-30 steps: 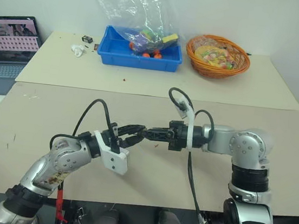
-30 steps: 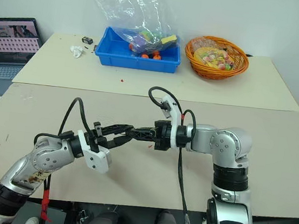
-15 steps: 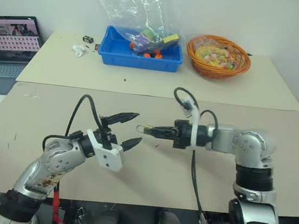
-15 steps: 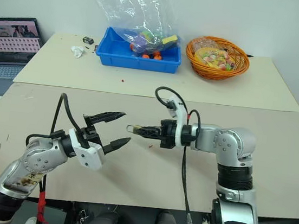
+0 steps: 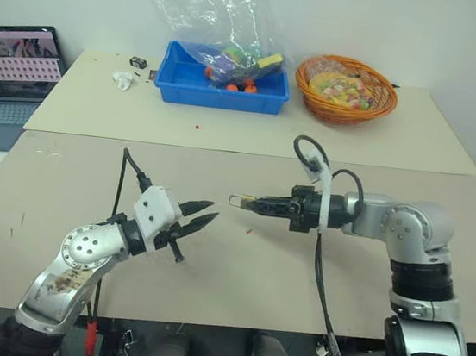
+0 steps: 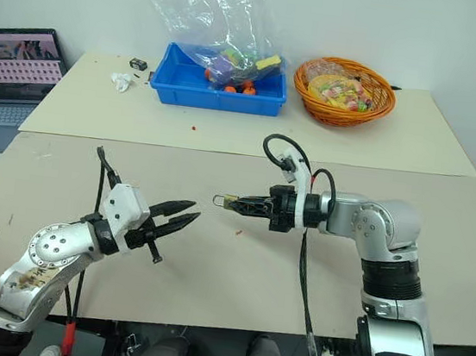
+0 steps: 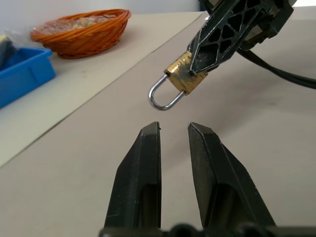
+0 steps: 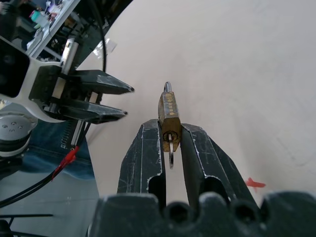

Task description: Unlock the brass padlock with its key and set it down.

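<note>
**Two claws face to face, padlock between them**

Two claws meet over the table (image 5: pixel 66 166), tips pointing at each other. The right claw (image 5: pixel 256 204) is clamped on the padlock (image 7: pixel 186 75), pinching its brass body between the fingertips (image 8: pixel 148 143) and holding it in the air above the table. The shackle (image 7: pixel 165 96) sticks out past those tips, straight toward the left claw (image 5: pixel 201 212), so the lock's long axis runs along the line joining the two claws. A key (image 8: pixel 170 148) sits in the keyhole at the lock's rear end, tucked back between the right fingers.

The left claw holds nothing; its jaws stand a narrow gap apart. The padlock lies just ahead of its tips and slightly above them, near but apart. The shackle loop is closed, so the lock looks still locked.

The left claw is the free one and the nearer to the shackle end. The key, however, is on the far side of the lock from it, hemmed in by the right fingers, so reaching it likely calls for a regrip or a handover first.
</note>
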You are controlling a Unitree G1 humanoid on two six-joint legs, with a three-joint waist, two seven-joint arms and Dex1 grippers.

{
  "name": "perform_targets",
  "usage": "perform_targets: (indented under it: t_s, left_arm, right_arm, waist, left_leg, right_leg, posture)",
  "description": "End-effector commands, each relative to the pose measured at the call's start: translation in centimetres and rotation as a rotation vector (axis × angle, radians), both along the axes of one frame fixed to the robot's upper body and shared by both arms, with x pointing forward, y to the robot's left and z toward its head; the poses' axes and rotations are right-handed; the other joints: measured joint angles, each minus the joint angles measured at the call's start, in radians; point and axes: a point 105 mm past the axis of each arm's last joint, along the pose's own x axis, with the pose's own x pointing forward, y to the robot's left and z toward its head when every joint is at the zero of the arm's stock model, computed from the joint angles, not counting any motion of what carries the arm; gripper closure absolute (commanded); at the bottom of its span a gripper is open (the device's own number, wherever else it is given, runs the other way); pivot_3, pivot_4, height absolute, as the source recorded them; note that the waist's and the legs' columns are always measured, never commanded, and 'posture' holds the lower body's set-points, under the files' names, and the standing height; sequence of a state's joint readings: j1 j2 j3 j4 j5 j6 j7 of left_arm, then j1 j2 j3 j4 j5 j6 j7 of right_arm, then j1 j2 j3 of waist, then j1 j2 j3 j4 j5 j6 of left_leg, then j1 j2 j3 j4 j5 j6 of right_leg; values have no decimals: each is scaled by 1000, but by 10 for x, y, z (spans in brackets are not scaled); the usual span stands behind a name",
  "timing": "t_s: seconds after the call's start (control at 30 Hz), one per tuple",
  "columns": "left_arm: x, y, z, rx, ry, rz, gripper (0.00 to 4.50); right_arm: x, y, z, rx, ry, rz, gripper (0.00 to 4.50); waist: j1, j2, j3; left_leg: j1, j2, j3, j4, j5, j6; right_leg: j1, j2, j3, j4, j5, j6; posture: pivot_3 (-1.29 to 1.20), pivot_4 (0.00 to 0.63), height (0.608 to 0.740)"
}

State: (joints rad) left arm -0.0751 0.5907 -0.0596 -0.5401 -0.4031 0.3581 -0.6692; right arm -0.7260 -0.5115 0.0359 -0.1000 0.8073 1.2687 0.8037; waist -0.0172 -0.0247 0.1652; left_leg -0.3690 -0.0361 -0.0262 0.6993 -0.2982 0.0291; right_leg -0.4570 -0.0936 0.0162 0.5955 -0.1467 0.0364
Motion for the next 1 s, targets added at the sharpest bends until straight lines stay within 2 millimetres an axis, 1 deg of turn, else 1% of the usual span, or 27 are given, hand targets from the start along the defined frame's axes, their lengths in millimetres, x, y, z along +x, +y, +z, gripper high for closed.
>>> perform_targets:
  t_s: [0.03,0.2,0.4,0.47,0.53,0.73,1.0]
  left_arm:
    - [-10,-11,19,-39,-21,-56,3544]
    - [-11,-15,24,-45,-18,-62,3544]
    - [-10,-13,24,-50,6,-44,3544]
    - [-10,-14,27,-66,14,-52,4044]
    - [-11,-14,28,-70,25,-60,4433]
    - [-10,-15,28,-72,58,-64,4433]
    - [-9,-15,29,-70,60,-63,4433]
  right_arm:
    - [-9,2,6,0,-75,59,4385]
    - [-12,0,0,-29,-90,78,4385]
    - [-12,0,-2,-36,-93,77,4385]
    - [-12,0,-2,-34,-91,75,4385]
    - [-12,0,-2,-32,-91,73,4385]
    - [-14,1,-1,-22,-93,80,4385]
    - [-23,4,5,0,-107,120,4385]
  waist:
    - [1,0,0]
    - [2,0,0]
    - [2,0,0]
    - [3,0,0]
    - [3,0,0]
    - [3,0,0]
    - [3,0,0]
  left_leg:
    - [0,0,0,0,0,0]
    - [0,0,0,0,0,0]
    - [0,0,0,0,0,0]
    - [0,0,0,0,0,0]
    - [0,0,0,0,0,0]
    - [0,0,0,0,0,0]
    - [0,-1,0,0,0,0]
  right_leg:
    - [0,0,0,0,0,0]
    - [0,0,0,0,0,0]
    - [0,0,0,0,0,0]
    - [0,0,0,-1,0,0]
    - [0,0,0,-1,0,0]
    - [0,0,0,-1,0,0]
    - [0,0,0,-1,0,0]
  posture:
    - [0,150,728]
    - [0,150,728]
    - [0,150,728]
    - [0,150,728]
    - [0,150,728]
    - [0,150,728]
    - [0,150,728]
